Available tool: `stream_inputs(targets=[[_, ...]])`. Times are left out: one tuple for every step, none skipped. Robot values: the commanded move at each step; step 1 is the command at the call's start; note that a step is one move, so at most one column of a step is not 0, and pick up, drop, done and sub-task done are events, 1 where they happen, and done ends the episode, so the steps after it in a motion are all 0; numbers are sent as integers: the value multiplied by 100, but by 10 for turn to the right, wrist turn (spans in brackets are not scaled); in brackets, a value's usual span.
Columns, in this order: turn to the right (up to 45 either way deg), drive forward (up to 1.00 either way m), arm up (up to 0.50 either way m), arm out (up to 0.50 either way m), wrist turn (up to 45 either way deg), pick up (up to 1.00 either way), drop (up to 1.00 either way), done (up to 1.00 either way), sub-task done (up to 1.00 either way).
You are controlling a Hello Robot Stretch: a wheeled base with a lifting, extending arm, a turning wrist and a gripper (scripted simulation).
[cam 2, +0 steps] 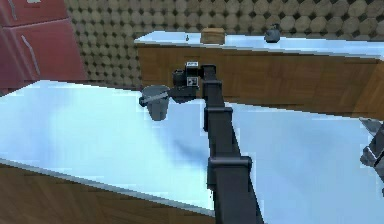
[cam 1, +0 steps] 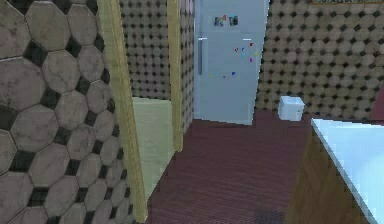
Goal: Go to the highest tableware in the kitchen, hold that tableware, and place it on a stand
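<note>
Gripper (cam 2: pixel 167 92), grasp impossible to tell, has a grey cup (cam 2: pixel 155 101) at its tip; a weak hold could drop it.

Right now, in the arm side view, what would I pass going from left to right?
red cabinet → grey cup → brown box on the far counter → dark round thing on that counter → grey object at the right edge

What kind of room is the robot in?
Probably a kitchen. There is a tall pale fridge with magnets on its door, a long white-topped counter, and another counter along the tiled wall with small things on it.
</note>
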Motion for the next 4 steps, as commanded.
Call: stream_inputs(targets=[[0,0,6,0,0,0,0,0,0],[0,0,0,0,-450,0,0,0,0],[0,0,0,0,-450,0,0,0,0],[0,0,0,0,-30,0,0,0,0]])
